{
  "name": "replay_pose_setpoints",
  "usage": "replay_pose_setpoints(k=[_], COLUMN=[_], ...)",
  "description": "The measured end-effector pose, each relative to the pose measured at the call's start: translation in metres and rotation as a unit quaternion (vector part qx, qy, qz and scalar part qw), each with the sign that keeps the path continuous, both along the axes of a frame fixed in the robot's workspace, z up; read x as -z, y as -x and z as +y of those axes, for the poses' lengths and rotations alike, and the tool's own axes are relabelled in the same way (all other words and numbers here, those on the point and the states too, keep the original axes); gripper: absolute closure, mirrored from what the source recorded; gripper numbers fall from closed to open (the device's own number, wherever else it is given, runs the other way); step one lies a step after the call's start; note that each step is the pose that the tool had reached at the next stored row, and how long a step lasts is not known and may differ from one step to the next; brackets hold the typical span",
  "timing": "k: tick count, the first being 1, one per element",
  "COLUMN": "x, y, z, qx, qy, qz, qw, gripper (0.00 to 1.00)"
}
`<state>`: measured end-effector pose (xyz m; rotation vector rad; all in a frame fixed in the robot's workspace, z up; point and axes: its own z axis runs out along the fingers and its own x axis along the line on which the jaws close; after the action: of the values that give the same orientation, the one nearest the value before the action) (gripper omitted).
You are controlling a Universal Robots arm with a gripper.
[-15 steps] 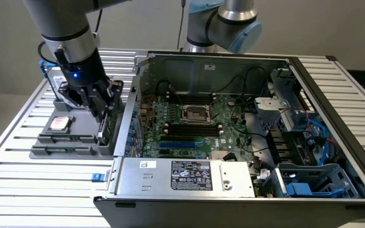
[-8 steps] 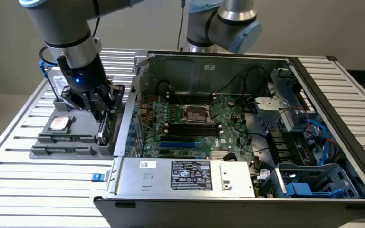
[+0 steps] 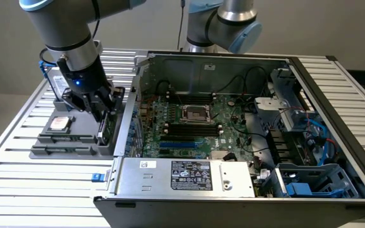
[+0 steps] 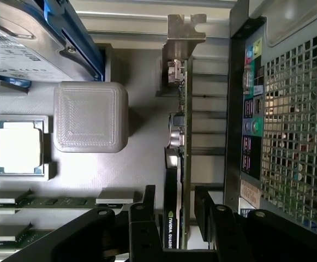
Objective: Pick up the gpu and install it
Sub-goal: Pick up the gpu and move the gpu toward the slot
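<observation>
We view the counter (image 3: 17, 190) and open computer case (image 3: 208, 71) from high up, slanting down, mid-range. Our wrist camera looks straight down, close, past the pincer (image 4: 175, 192). Both share the grey tray (image 3: 55, 151) (image 4: 142, 158) at the case's nine o'clock.

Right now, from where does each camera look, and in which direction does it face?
Exterior view: high off the arm, looking down on the table, the open computer case and the grey tray; the arm and gripper show at the exterior view's left.
Wrist view: on the wrist, looking down along the gripper at the gpu standing on edge in the tray; two dark fingers show, one on each side of it.
Both show: gripper, gpu, tray, case.
</observation>
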<state>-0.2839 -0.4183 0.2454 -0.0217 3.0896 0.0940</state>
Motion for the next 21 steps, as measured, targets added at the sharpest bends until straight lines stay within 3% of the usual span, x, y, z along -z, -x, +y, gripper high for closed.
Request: replay_pose_setpoints(k=[13, 17, 21], x=[0.0011, 0.0011, 0.0011], y=[0.0, 0.0, 0.0], z=[-0.0041, -0.005, -0.0053], qx=[0.006, 0.006, 0.006], qy=[0.002, 0.0022, 0.0023], qz=[0.0, 0.0001, 0.0], qw=[1.0, 1.0, 1.0], gripper=[0.58, 0.73, 0.74])
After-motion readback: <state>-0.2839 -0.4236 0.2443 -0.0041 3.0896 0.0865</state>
